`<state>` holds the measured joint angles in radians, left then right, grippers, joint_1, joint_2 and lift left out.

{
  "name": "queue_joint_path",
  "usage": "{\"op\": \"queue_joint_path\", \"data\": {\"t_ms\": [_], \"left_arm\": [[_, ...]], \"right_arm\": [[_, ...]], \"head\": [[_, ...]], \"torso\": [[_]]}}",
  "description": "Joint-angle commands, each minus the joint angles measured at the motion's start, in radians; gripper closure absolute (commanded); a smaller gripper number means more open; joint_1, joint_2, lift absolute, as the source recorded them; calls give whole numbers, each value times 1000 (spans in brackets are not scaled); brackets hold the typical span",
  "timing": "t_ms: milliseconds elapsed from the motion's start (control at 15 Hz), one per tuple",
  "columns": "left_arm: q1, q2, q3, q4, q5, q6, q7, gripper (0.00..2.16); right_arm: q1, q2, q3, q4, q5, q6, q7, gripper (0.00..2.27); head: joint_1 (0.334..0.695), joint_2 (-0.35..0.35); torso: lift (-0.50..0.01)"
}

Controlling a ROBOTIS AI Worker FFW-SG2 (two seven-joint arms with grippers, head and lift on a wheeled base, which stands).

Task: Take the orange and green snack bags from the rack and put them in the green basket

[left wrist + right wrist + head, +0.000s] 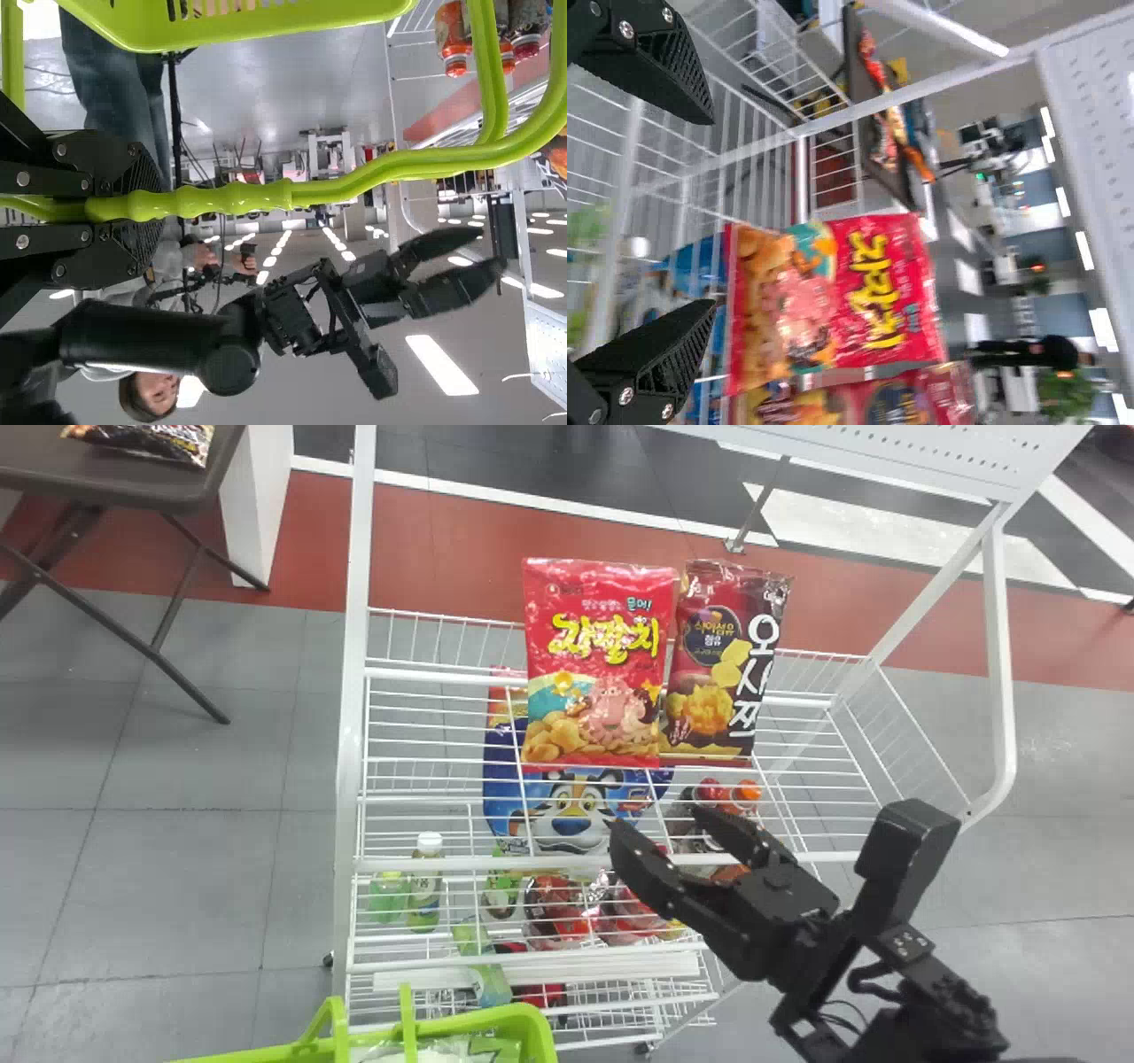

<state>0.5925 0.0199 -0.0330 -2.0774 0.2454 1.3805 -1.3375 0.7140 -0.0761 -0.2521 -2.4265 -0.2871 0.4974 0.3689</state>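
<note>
From where I stand, I see a red bag [595,660] and a dark bag [709,669] standing side by side on the top of the white rack [611,862]. Their sides look to be touching. I can't see a truly orange or green bag standing up there, so maybe the red one is the one called orange. Something green and white [452,1050] lies in the green basket [534,1023].

The right gripper [660,824] is near the front of the rack, with its two fingers wide apart and nothing between them. It is apart from the bags. The left gripper [146,208] has its fingers closed around the basket's handle [239,198].

I think the red bag is very light, with air and crunchy chips inside. The skin is shiny, so it may be slippery. It will likely squash in the middle, and a hard squeeze there could break the chips or pop it. A soft pinch looks best, high up near the flat top edge [598,563], with one finger in front and one behind. The top edge is thin and tough, so it should hold, but the bag may swing below. The dark bag looks thinner and should feel much the same. Since the two are so close, pulling one could tip the other, so lift straight up and slowly.
</note>
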Motion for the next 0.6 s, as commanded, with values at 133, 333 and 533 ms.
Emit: {"op": "queue_joint_path", "data": {"t_ms": [133,333,533], "left_arm": [[20,-3,15,20,12,-56,-5,2148],[15,-5,10,31,12,-56,-3,2148],[20,-5,10,30,12,-59,-6,2148]], "right_arm": [[65,29,122,64,157,-302,-61,90],[94,32,151,93,183,-385,-88,90],[107,26,162,89,181,-406,-85,90]], "head": [[695,-350],[695,-350],[695,-350]], "torso": [[0],[0],[0]]}}
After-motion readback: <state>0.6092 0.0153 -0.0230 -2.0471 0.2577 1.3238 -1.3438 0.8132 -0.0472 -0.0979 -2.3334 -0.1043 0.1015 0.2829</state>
